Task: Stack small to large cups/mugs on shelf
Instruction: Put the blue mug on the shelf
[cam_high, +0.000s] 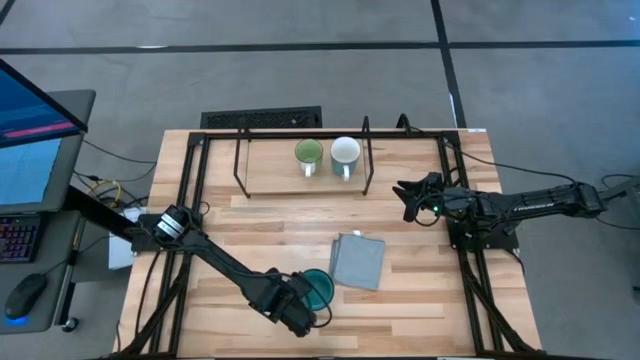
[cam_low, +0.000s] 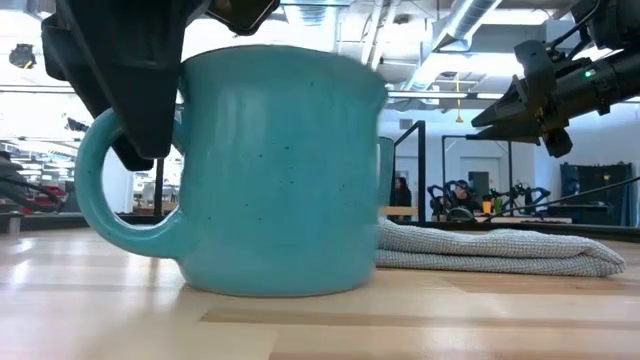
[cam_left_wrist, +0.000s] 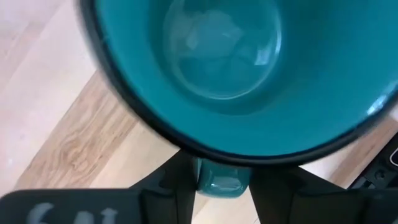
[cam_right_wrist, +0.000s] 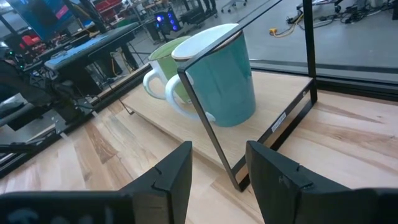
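Note:
The teal-blue mug (cam_high: 320, 286) stands upright on its base on the table near the front edge; it fills the low view (cam_low: 280, 170). My left gripper (cam_high: 300, 312) is at its handle, shut on it. The light-green mug (cam_high: 308, 153) and the white-lined teal mug (cam_high: 345, 152) stand side by side on the wood base of the black wire shelf (cam_high: 240, 160) at the far side; both also show in the right wrist view, the green mug (cam_right_wrist: 163, 53) behind the white-lined mug (cam_right_wrist: 217, 74). My right gripper (cam_high: 408, 196) is open and empty, right of the shelf, above the table. My left gripper pinches the teal mug's handle (cam_left_wrist: 222, 180) between its two fingers (cam_left_wrist: 180, 183), one on each flat side of the loop. The fingers come from above, pointing down, at the mug's near-left side (cam_low: 130, 120). The mug stands upright, its base on the table.
A folded grey cloth (cam_high: 357, 260) lies just right of the teal mug and also shows in the low view (cam_low: 500, 250). The shelf's thin black posts (cam_right_wrist: 205, 118) stand between my right gripper and the two mugs. Black arm frames run along both table sides.

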